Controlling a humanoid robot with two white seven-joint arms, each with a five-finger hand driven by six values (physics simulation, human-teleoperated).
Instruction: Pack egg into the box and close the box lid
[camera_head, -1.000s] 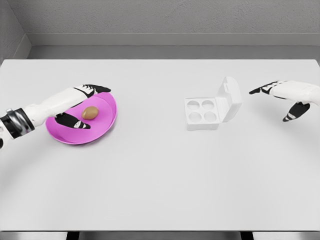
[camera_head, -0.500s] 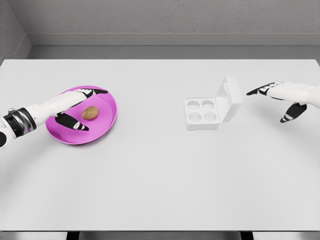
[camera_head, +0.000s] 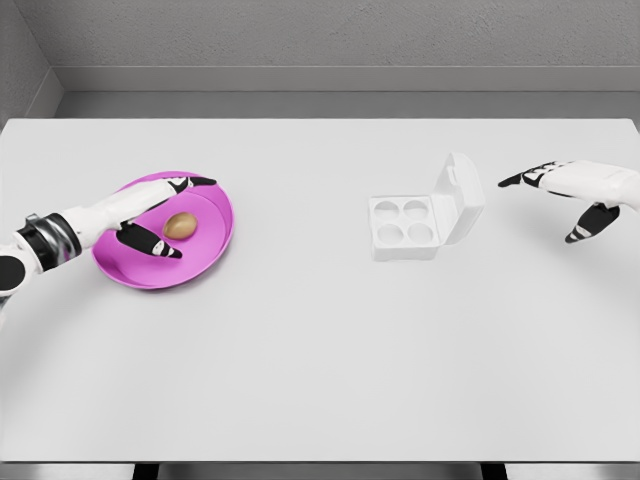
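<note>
A brown egg (camera_head: 179, 225) lies on a magenta plate (camera_head: 205, 255) at the table's left. My left hand (camera_head: 170, 215) hovers over the plate with fingers spread on either side of the egg: index finger behind it, thumb in front, neither clearly touching it. A white egg box (camera_head: 405, 228) with several round cups stands right of centre, its lid (camera_head: 458, 200) raised and leaning to the right. My right hand (camera_head: 555, 200) floats to the right of the lid, fingers spread, holding nothing.
The white table (camera_head: 320, 350) spans the view, with a grey wall behind it. Between the plate and the box lies bare tabletop.
The left hand stayed over the plate with its fingers framing the egg. The right hand shifted slightly beside the lid. Egg and box stayed put.
</note>
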